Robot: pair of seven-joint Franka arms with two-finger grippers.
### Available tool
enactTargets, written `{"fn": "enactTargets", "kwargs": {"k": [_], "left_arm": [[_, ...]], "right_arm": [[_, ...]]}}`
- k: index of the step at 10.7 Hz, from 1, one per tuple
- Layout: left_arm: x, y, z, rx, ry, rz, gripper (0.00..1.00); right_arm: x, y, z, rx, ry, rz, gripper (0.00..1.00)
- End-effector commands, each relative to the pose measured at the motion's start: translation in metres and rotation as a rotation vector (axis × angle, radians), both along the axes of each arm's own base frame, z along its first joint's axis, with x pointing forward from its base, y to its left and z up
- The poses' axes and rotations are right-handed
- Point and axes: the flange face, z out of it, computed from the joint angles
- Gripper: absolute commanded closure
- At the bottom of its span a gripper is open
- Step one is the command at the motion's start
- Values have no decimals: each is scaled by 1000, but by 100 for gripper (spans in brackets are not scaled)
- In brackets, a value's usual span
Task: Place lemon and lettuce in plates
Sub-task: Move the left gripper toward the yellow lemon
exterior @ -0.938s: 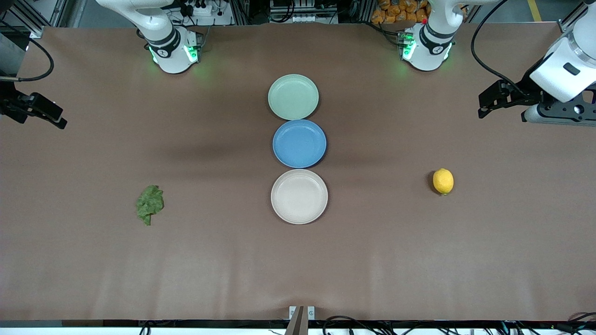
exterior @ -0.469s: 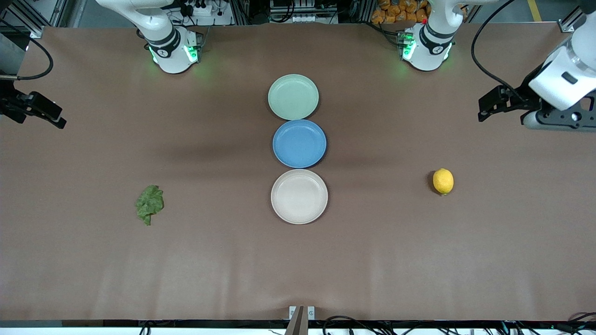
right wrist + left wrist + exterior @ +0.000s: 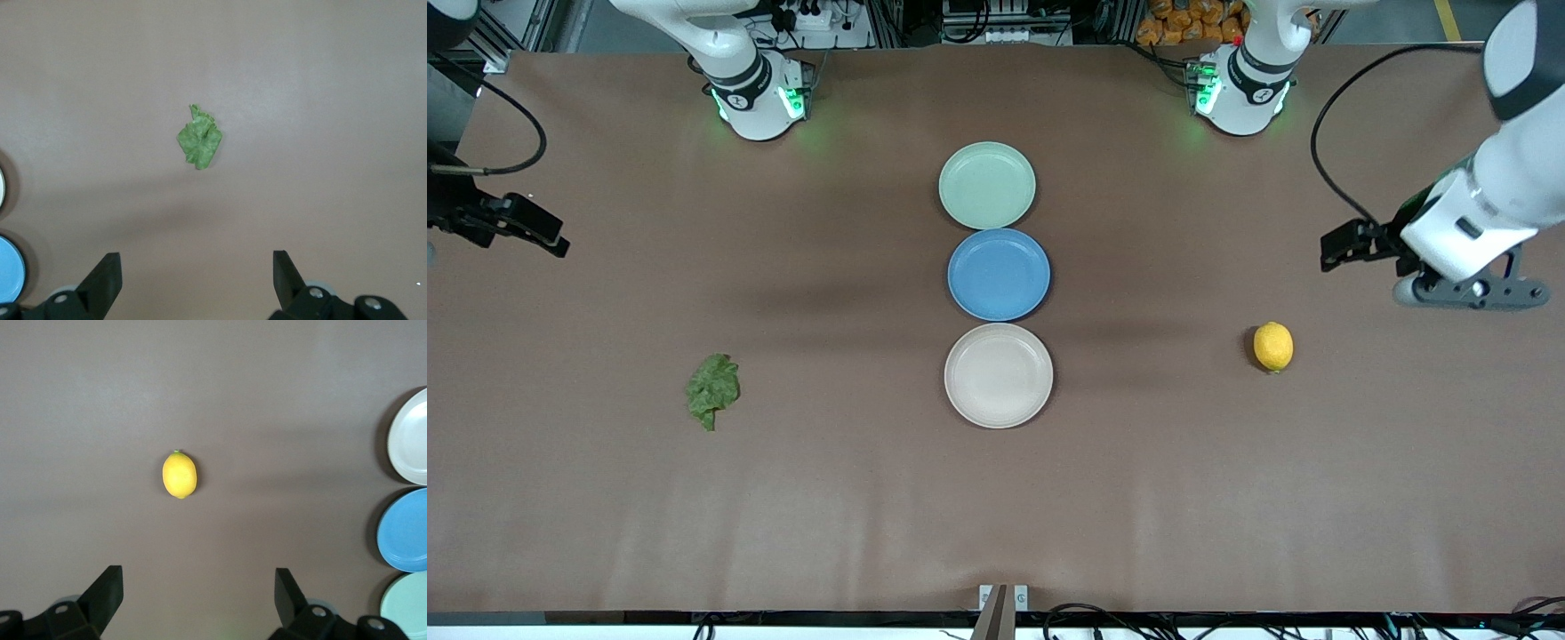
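The yellow lemon (image 3: pixel 1272 346) lies on the table toward the left arm's end, and shows in the left wrist view (image 3: pixel 179 475). The dark green lettuce (image 3: pixel 712 389) lies toward the right arm's end, and shows in the right wrist view (image 3: pixel 199 138). The mint green plate (image 3: pixel 987 185) and the cream-white plate (image 3: pixel 999 375) sit mid-table, both empty. My left gripper (image 3: pixel 1465 292) hangs open and empty above bare table beside the lemon (image 3: pixel 198 583). My right gripper (image 3: pixel 454 220) is open and empty above the table's edge (image 3: pixel 195 263), apart from the lettuce.
A blue plate (image 3: pixel 999 274) sits between the two other plates, touching both in a row. The arm bases (image 3: pixel 758 93) stand along the table edge farthest from the front camera. A brown cloth covers the table.
My left arm has swung down and toward the lemon. My right gripper has shifted slightly inward over the table edge. The lemon, lettuce and plates have not moved.
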Motion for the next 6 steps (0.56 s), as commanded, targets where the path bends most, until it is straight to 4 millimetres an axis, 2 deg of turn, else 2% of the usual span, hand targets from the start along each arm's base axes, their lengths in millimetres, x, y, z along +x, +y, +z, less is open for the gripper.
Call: {"fn": "enactTargets", "kwargs": {"k": [1, 3, 6], "left_arm": [[14, 4, -53, 40, 25, -12, 0], [11, 4, -84, 40, 12, -19, 0], [4, 5, -132, 52, 21, -36, 0]], "right_arm": [[2, 1, -7, 1, 5, 11, 0], [5, 1, -13, 0, 5, 11, 0], [10, 1, -31, -2, 0, 12, 0]]}}
